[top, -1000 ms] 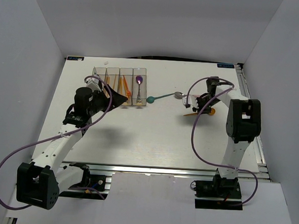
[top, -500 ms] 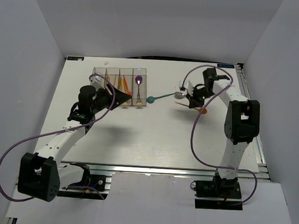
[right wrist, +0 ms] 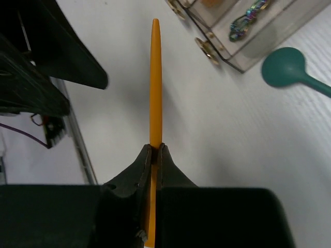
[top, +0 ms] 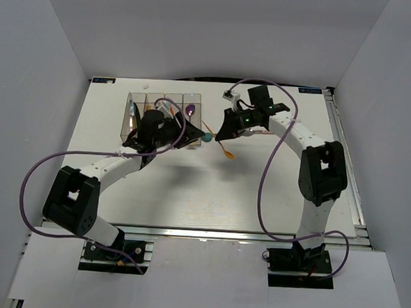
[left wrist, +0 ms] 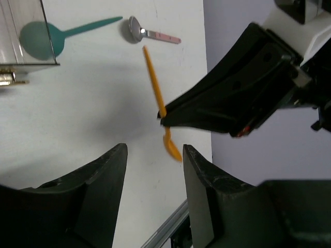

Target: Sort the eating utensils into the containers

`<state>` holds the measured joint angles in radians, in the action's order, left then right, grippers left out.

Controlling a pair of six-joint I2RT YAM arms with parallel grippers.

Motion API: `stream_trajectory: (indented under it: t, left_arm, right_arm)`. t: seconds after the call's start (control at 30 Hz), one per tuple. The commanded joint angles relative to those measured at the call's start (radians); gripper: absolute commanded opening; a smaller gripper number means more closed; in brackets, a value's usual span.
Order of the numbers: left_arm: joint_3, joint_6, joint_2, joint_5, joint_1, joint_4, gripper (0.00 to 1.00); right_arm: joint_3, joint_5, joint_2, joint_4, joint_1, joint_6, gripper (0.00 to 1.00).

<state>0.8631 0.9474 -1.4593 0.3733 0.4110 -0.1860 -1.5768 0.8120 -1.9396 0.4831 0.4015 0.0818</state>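
The right gripper point(right wrist: 154, 150) is pressed together on the orange spoon point(right wrist: 155, 77), which is pinched partway along its handle; the handle tip projects ahead of the fingers, and the bowl is seen on the opposite side in the left wrist view. The orange spoon is held over the table point(top: 259, 192), just right of the containers point(top: 174, 100) and near the left gripper point(left wrist: 154, 150); contact between bowl and table cannot be determined. The left gripper is spread, with nothing between its fingers; it is positioned at the right end of the containers. The 4 clear containers are joined in 1 row at the far left of the table; a purple spoon point(top: 191, 110) is seen in the rightmost bin. A teal spoon point(left wrist: 83, 28) is laid on the table, its bowl beside the rightmost bin; a metallic spoon point(left wrist: 142, 32) with a pink handle is laid just past the teal handle tip.
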Motion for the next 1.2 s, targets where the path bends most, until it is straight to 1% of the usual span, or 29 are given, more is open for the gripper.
stream_trajectory:
  t: [0.0, 0.23, 0.33, 0.37, 0.43, 0.47, 0.57, 0.6, 0.63, 0.67, 0.7, 0.73, 0.77, 0.8, 0.83, 0.87, 0.9, 0.93, 0.97, 1.0, 1.03, 1.07, 1.17]
  left_arm:
    - [0.066, 0.007, -0.018, -0.053, 0.009, -0.029, 0.58]
    - [0.091, 0.008, -0.07, -0.054, 0.022, -0.026, 0.58]
    - [0.1, 0.002, -0.079, -0.056, 0.031, -0.024, 0.54]
    - [0.1, 0.001, -0.081, -0.054, 0.029, -0.024, 0.48]
    - [0.102, -0.001, -0.084, -0.054, 0.031, -0.024, 0.42]
    - [0.103, -0.004, -0.084, -0.054, 0.031, -0.024, 0.35]
    - [0.106, -0.009, -0.084, -0.051, 0.031, -0.023, 0.24]
    - [0.108, -0.01, -0.085, -0.05, 0.031, -0.018, 0.15]
    - [0.116, -0.013, -0.087, -0.047, 0.031, -0.013, 0.11]
    - [0.122, -0.018, -0.088, -0.047, 0.031, -0.009, 0.09]
    - [0.128, -0.035, -0.088, -0.047, 0.031, 0.006, 0.03]
    - [0.145, -0.044, -0.088, -0.051, 0.031, 0.019, 0.0]
    - [0.158, -0.055, -0.09, -0.06, 0.031, 0.039, 0.0]
    - [0.175, -0.109, -0.092, -0.071, 0.029, 0.092, 0.0]
    - [0.197, -0.131, -0.095, -0.098, 0.029, 0.123, 0.0]
    - [0.25, -0.183, -0.111, -0.109, 0.02, 0.182, 0.0]
    - [0.284, -0.237, -0.125, -0.119, 0.014, 0.236, 0.0]
    - [0.325, -0.258, -0.145, -0.129, 0.005, 0.276, 0.0]
    - [0.415, -0.283, -0.166, -0.142, -0.017, 0.316, 0.0]
    - [0.462, -0.352, -0.215, -0.145, -0.027, 0.38, 0.0]
    - [0.511, -0.372, -0.245, -0.152, -0.047, 0.408, 0.0]
    - [0.616, -0.413, -0.275, -0.169, -0.06, 0.471, 0.0]
    - [0.772, -0.492, -0.409, -0.197, -0.099, 0.567, 0.0]
  right_arm:
    - [-0.005, 0.018, 0.045, -0.126, 0.037, -0.215, 0.0]
    - [0.031, 0.036, 0.064, -0.19, 0.108, -0.266, 0.0]
    - [0.031, 0.038, 0.074, -0.209, 0.125, -0.275, 0.0]
    - [0.028, 0.036, 0.074, -0.209, 0.128, -0.275, 0.0]
    - [0.026, 0.036, 0.074, -0.213, 0.128, -0.275, 0.0]
    - [0.026, 0.036, 0.071, -0.213, 0.128, -0.274, 0.0]
    - [0.037, 0.041, 0.074, -0.212, 0.128, -0.267, 0.0]
    - [0.04, 0.044, 0.076, -0.213, 0.128, -0.264, 0.02]
    - [0.044, 0.046, 0.077, -0.212, 0.128, -0.26, 0.07]
    - [0.05, 0.044, 0.079, -0.21, 0.128, -0.24, 0.24]
    - [0.051, 0.042, 0.08, -0.196, 0.126, -0.226, 0.38]
    - [0.047, 0.049, 0.08, -0.184, 0.123, -0.202, 0.57]
    - [0.046, 0.05, 0.082, -0.167, 0.122, -0.168, 0.89]
    - [0.044, 0.052, 0.083, -0.152, 0.117, -0.113, 0.89]
    - [0.043, 0.059, 0.088, -0.118, 0.102, -0.088, 0.89]
    - [0.037, 0.068, 0.09, -0.097, 0.091, 0.0, 0.89]
    - [0.031, 0.087, 0.091, -0.072, 0.08, 0.042, 0.9]
    - [0.026, 0.096, 0.094, -0.043, 0.051, 0.082, 0.89]
    - [0.021, 0.107, 0.096, 0.003, 0.036, 0.116, 0.89]
    - [0.021, 0.133, 0.102, 0.018, -0.002, 0.166, 0.89]
    - [0.023, 0.145, 0.106, 0.044, -0.021, 0.188, 0.89]
    - [0.026, 0.15, 0.111, 0.049, -0.041, 0.2, 0.89]
    - [0.057, 0.161, 0.137, 0.061, -0.107, 0.24, 0.89]
